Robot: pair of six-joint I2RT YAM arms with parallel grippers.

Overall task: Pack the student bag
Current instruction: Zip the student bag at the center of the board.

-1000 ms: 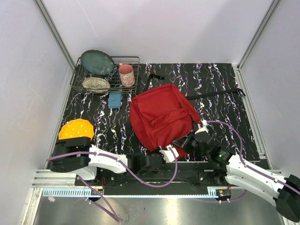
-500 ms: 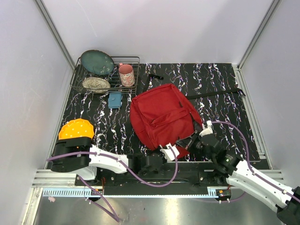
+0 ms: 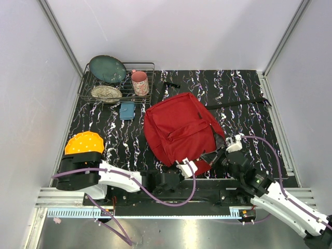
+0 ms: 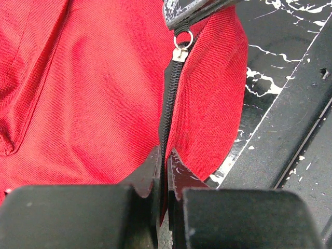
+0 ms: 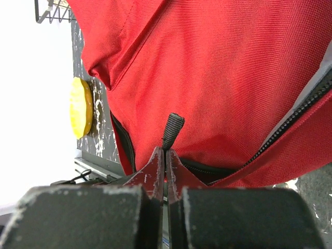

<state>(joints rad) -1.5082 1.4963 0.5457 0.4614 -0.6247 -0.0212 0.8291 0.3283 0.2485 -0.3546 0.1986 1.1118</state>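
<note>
Left hand (image 4: 165,155), right hand (image 5: 165,151), each tight on student bag (image 3: 179,127).

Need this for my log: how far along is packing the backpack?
Done: nothing visibly packed; the red backpack lies flat, zip partly parted. In hand: the left gripper pinches the zip seam, the right gripper is shut on the black zipper pull. Left: open it, load items, perhaps the blue case, then close.

Wire rack (image 3: 148,64) w/ green plate (image 3: 107,68) & pink mug (image 3: 139,83), orange disc (image 3: 84,143) apart
</note>
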